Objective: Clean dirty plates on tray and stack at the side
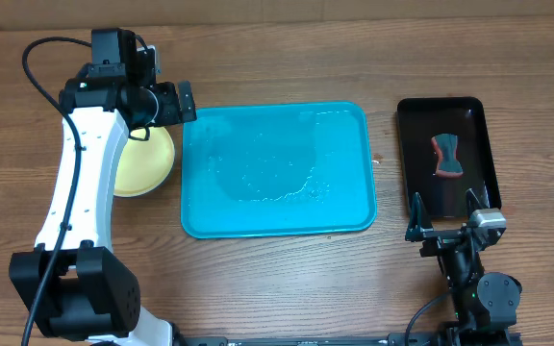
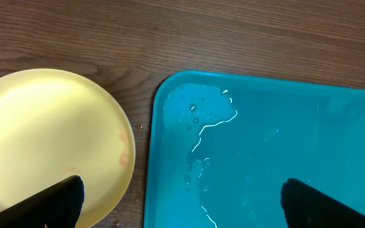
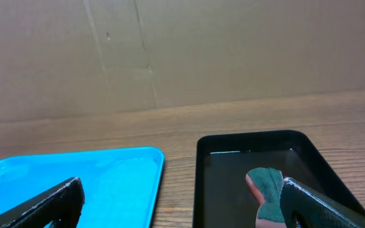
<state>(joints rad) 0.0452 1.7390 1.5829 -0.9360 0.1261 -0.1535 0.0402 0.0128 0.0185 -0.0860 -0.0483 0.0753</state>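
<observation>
The turquoise tray (image 1: 277,168) lies mid-table and holds only a film of water. It also shows in the left wrist view (image 2: 265,145) and the right wrist view (image 3: 75,177). A pale yellow-green plate (image 1: 147,165) sits on the table just left of the tray, partly under my left arm. In the left wrist view the plate (image 2: 43,139) has a faint pink mark near its rim. I cannot tell whether other plates lie under it; no light blue plate shows. My left gripper (image 1: 173,104) (image 2: 182,209) is open and empty above the gap between plate and tray. My right gripper (image 1: 447,229) (image 3: 182,212) is open and empty at the front right.
A narrow black tray (image 1: 479,144) (image 3: 198,183) stands right of the turquoise tray. It holds a green and red sponge (image 1: 447,156) (image 3: 265,187). A cardboard wall runs along the back of the wooden table.
</observation>
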